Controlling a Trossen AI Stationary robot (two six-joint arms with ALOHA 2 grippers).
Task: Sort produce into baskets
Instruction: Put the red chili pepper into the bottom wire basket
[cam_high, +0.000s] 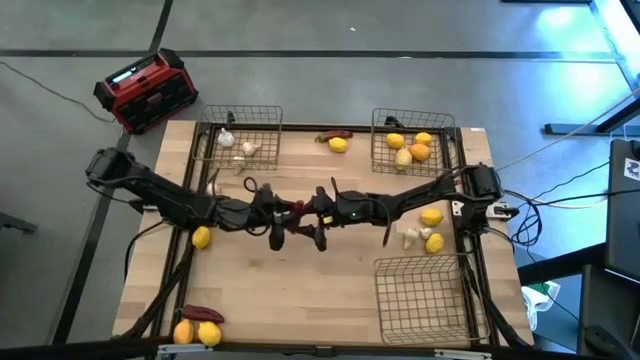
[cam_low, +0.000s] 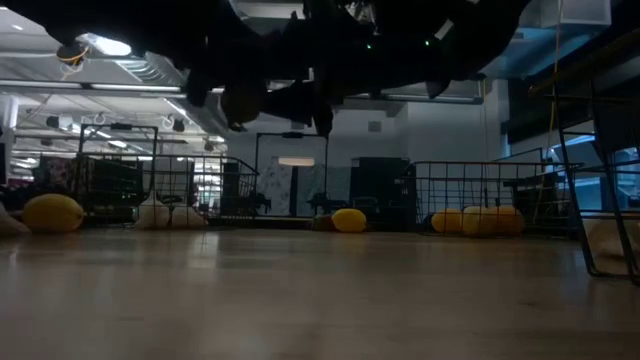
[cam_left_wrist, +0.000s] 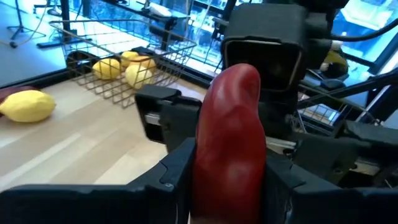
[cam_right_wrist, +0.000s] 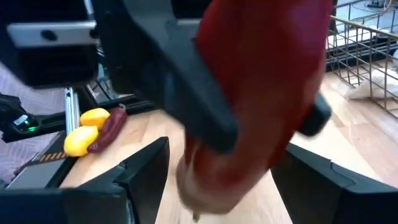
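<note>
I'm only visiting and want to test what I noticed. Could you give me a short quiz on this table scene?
1. True or false: the left gripper is holding a red pepper.
2. How many wire baskets are on the table?
3. The basket nearest the right arm's base holds: A) lemons, B) garlic bulbs, C) nothing visible.

Key: 1 true; 2 three; 3 A. The right gripper is open around the pepper's other end, midway over the table.
</note>
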